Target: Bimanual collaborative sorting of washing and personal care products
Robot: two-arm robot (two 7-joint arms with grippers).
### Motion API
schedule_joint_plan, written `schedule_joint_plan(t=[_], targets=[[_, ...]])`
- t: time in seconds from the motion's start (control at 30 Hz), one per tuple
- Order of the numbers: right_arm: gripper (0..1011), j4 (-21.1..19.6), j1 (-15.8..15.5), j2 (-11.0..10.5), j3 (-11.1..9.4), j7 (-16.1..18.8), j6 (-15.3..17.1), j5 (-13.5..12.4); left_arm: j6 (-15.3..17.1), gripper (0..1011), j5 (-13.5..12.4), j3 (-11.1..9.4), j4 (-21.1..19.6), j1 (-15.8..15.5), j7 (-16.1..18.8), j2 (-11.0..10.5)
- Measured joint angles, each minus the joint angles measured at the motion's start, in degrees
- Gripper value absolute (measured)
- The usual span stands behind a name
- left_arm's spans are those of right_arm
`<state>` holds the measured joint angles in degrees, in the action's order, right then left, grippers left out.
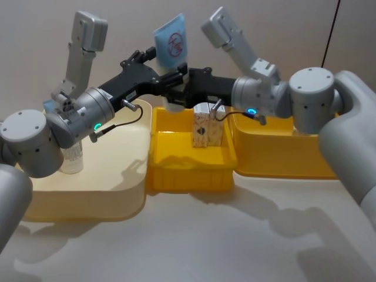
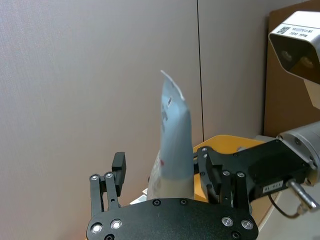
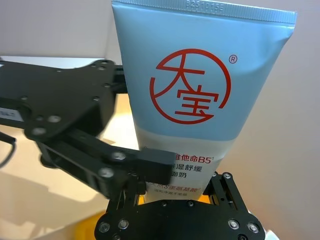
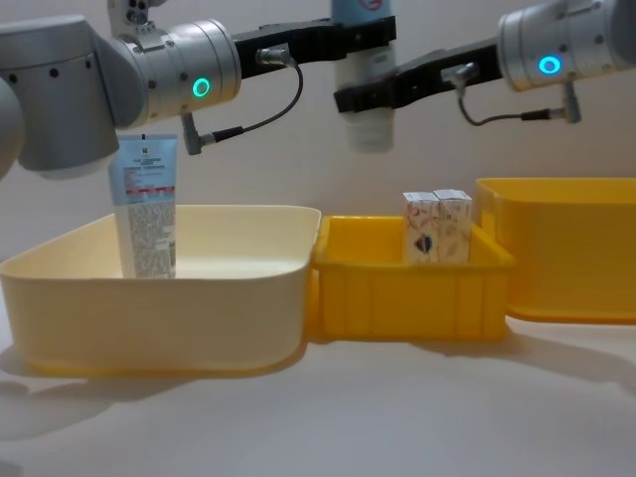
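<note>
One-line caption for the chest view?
The right gripper holds the blue tube above the yellow bin.

Soft, even indoor light, faint shadows on the table (image 1: pixel 247 235), all views sharp.

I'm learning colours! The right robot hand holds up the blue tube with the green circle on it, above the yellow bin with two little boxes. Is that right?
Not quite: the circle is red, not green, as the right wrist view shows. Otherwise yes: the right gripper holds the blue tube above the yellow bin holding the two little boxes.
</note>
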<state>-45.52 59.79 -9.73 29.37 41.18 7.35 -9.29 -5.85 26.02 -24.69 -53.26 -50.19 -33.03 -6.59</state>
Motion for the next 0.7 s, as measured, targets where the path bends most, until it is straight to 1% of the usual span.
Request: schedule_joint_plan(t=[0.03, 0.2, 0.23, 0.27, 0.6, 0.67, 0.7], targets=[[572, -0.3, -0.1, -0.4, -0.2, -0.4, 0.0, -0.1, 0.0, 999, 0.0, 0.0, 0.0, 0.0, 0.0, 0.0], [572, -1.2, -0.5, -1.6, -0.9, -1.5, 0.2, -0.2, 0.0, 1002, 0.0, 0.0, 0.0, 0.0, 0.0, 0.0], [572, -1.7, -0.7, -2.5, -1.3, -2.4, 0.5, -0.2, 0.0, 1002, 0.0, 0.0, 0.0, 0.0, 0.0, 0.0], [572, -1.7, -0.7, -2.5, -1.3, -2.4, 0.5, -0.2, 0.0, 1002, 0.0, 0.0, 0.0, 0.0, 0.0, 0.0], [572, -4.3, -1.7, -6.0, -3.3, -7.3, 2.5, 0.3, 0.0, 1002, 0.0, 0.0, 0.0, 0.0, 0.0, 0.0], [572, -4.8, -1.9, -6.6, -3.7, -8.5, 3.1, 0.6, 0.0, 1002, 0.0, 0.0, 0.0, 0.0, 0.0, 0.0], [572, -4.8, -1.9, -6.6, -3.7, -8.5, 3.1, 0.6, 0.0, 1002, 0.0, 0.0, 0.0, 0.0, 0.0, 0.0]])
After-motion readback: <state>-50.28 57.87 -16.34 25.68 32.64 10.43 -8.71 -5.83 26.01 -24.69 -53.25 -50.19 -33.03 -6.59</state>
